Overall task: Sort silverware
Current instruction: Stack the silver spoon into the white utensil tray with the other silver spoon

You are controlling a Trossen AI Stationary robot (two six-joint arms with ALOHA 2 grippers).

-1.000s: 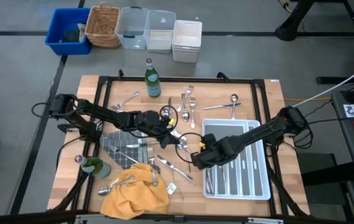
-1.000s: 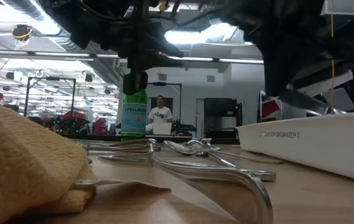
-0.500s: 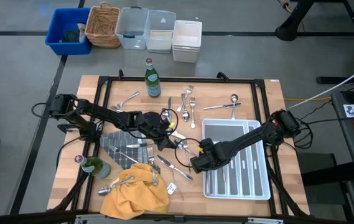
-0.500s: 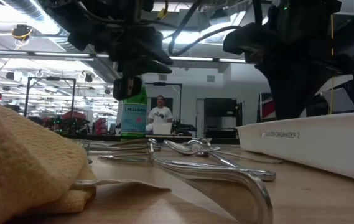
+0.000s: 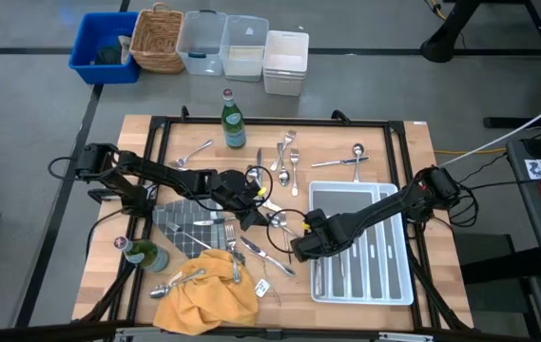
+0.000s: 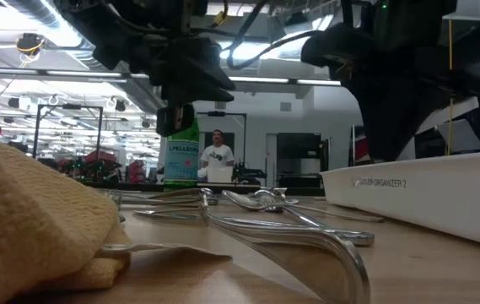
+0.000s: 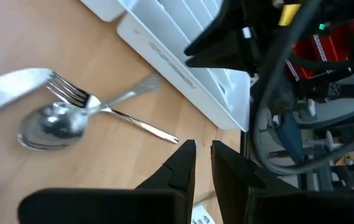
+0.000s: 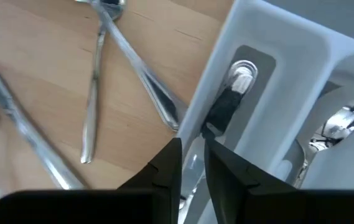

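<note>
The right gripper sits just below frame centre at the left edge of the tray, fingers slightly apart and holding nothing. The left gripper hangs near centre, fingers narrowly parted and empty, over loose silverware; more pieces lie toward the top and in the tray.

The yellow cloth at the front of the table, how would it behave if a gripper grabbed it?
The yellow cloth lies crumpled in folds, so it would likely drape limply. Spoons rest on its edge and would probably slide off.
</note>
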